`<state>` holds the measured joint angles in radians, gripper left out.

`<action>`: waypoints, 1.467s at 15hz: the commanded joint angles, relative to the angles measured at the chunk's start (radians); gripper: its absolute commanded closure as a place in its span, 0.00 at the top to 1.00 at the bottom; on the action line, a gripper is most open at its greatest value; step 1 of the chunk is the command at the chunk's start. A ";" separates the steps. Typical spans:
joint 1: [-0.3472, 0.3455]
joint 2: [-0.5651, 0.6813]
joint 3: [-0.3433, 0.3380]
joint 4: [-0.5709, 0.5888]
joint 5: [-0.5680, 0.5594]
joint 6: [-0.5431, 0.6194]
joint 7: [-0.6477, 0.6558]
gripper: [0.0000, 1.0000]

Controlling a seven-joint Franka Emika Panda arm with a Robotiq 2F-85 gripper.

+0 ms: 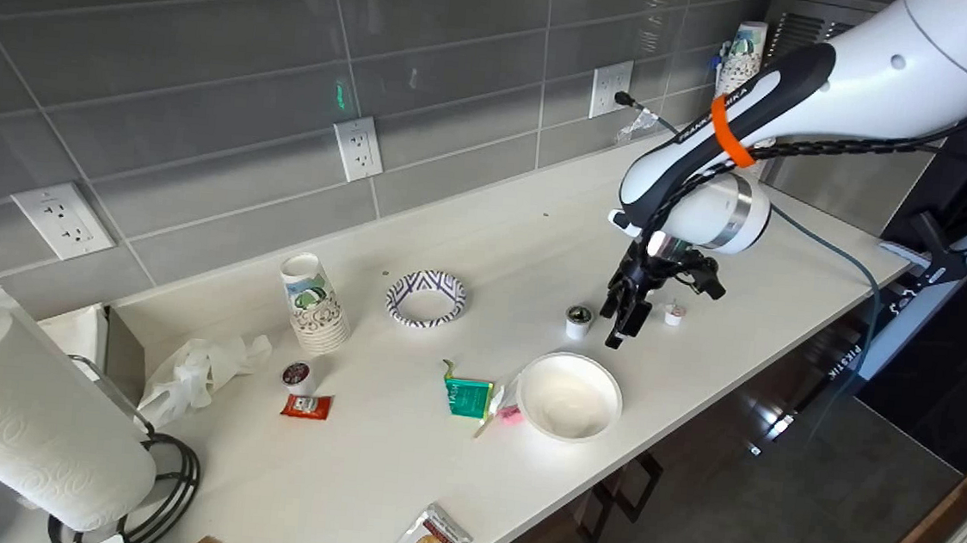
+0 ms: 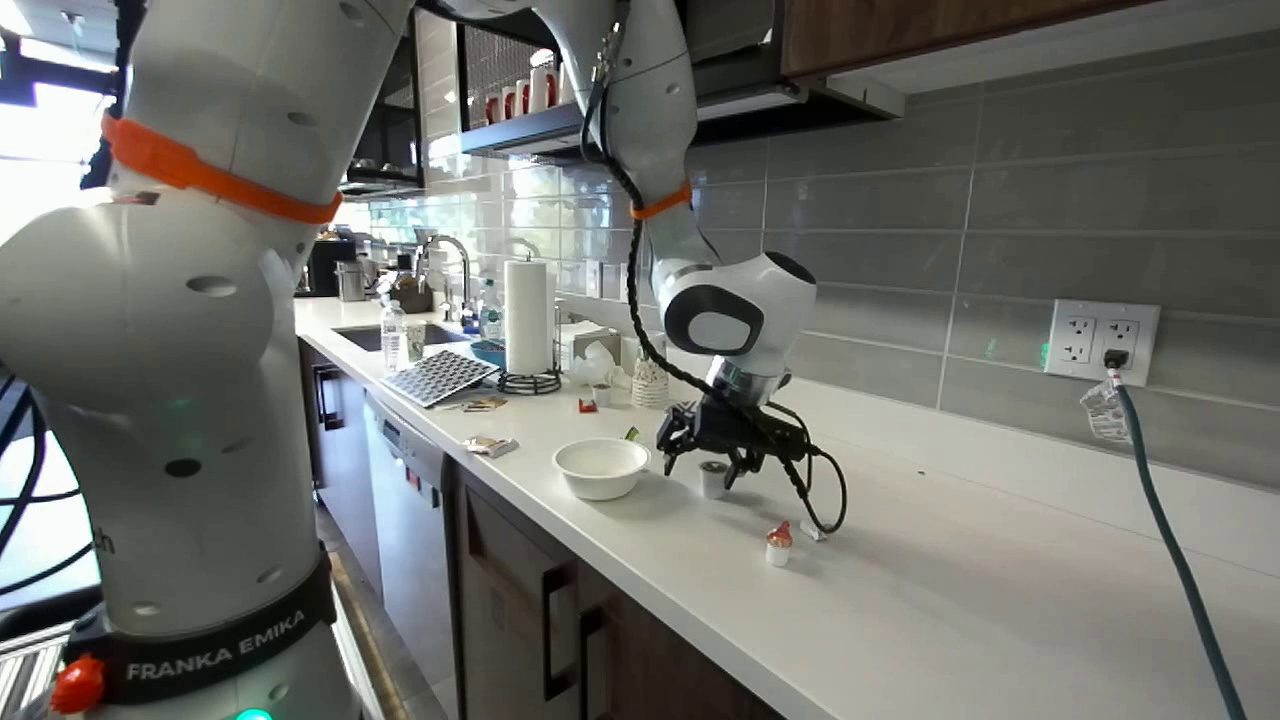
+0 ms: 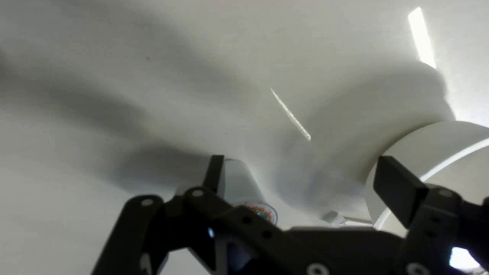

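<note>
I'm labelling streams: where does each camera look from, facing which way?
Wrist view: close above the counter, facing down; open fingers show.
In an exterior view: above the counter, facing down toward the tiled wall; arm and fingers show.
In an exterior view: beside the arm, facing along the counter toward the sink; lower links and fingers show.
Both exterior views share paper towels; all, the white bowl.

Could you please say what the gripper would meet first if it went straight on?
The gripper would probably meet the counter first, though it might clip the nearby pod; depth is unclear.
</note>
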<state>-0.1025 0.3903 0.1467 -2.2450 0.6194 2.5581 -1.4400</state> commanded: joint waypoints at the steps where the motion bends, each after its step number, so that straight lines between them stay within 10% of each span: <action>1: -0.026 0.063 0.047 0.043 0.019 0.071 -0.059 1.00; 22: -0.139 0.182 0.168 0.145 0.071 0.122 -0.192 1.00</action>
<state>-0.2260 0.5331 0.2904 -2.1252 0.6489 2.6476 -1.5848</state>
